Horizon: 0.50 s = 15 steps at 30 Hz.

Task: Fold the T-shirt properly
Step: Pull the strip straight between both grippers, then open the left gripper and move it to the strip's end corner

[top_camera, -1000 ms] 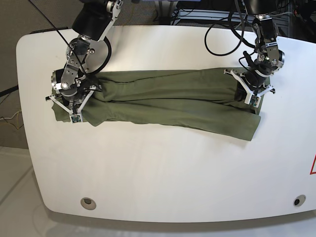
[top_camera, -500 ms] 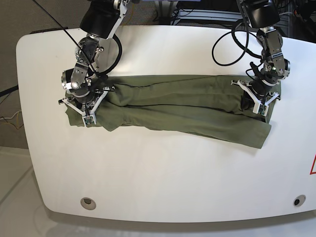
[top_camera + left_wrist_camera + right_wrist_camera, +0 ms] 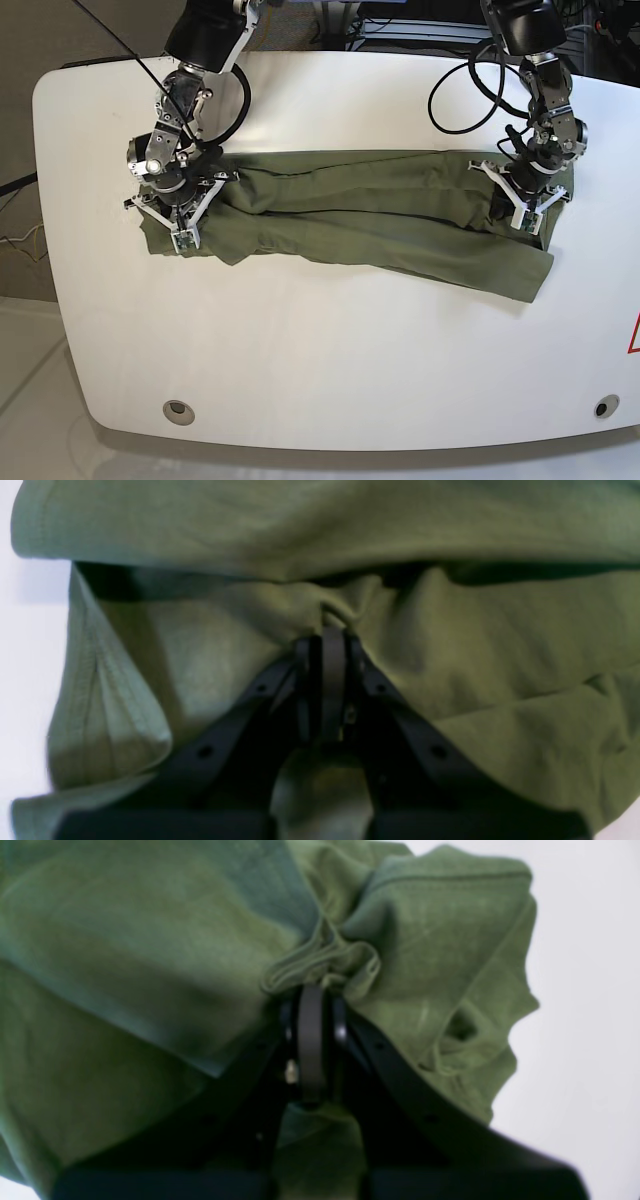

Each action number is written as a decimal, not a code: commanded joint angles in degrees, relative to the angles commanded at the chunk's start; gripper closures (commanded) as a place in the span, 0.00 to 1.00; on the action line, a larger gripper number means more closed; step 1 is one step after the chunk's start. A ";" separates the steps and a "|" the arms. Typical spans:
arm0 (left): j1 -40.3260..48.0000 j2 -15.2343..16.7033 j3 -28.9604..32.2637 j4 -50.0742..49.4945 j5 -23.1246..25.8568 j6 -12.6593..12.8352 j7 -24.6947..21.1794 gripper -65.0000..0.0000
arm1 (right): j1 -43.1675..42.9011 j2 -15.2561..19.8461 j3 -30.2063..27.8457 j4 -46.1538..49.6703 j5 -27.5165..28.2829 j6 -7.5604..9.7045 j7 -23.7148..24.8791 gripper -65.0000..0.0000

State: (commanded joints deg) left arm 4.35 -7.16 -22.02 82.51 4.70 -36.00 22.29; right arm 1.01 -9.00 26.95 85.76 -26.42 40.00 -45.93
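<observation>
The olive-green T-shirt (image 3: 360, 215) lies as a long folded band across the back half of the white table (image 3: 330, 350). My right gripper (image 3: 172, 205) is on the band's left end, shut on a bunched edge of the T-shirt (image 3: 320, 965). My left gripper (image 3: 528, 195) is on the band's right end, shut on a fold of the T-shirt (image 3: 450, 645). In the left wrist view the closed fingertips (image 3: 332, 640) pinch cloth under an overhanging layer. In the right wrist view the closed fingertips (image 3: 312, 1005) hold gathered hem folds.
Black cables (image 3: 470, 85) loop behind the arm at the back right. A round hole (image 3: 179, 409) sits near the table's front left and another hole (image 3: 600, 407) at the front right. A red mark (image 3: 634, 335) shows at the right edge.
Both grippers have carried the shirt to the right across the table, most of it in the first half second. Their grip on the cloth has not changed.
</observation>
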 joint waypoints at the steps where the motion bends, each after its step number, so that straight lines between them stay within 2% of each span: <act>1: 0.53 0.00 0.00 0.79 0.00 0.00 0.09 0.99 | 0.00 0.00 0.00 0.00 0.00 0.00 0.26 1.00; 15: 2.90 0.00 -0.18 8.79 -0.09 0.00 0.09 0.99 | 0.44 0.00 0.35 1.58 0.26 0.00 0.79 1.00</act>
State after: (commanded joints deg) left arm 7.25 -7.16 -22.20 91.30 4.62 -36.00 22.37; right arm 1.45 -9.00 27.30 87.34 -26.15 40.00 -45.14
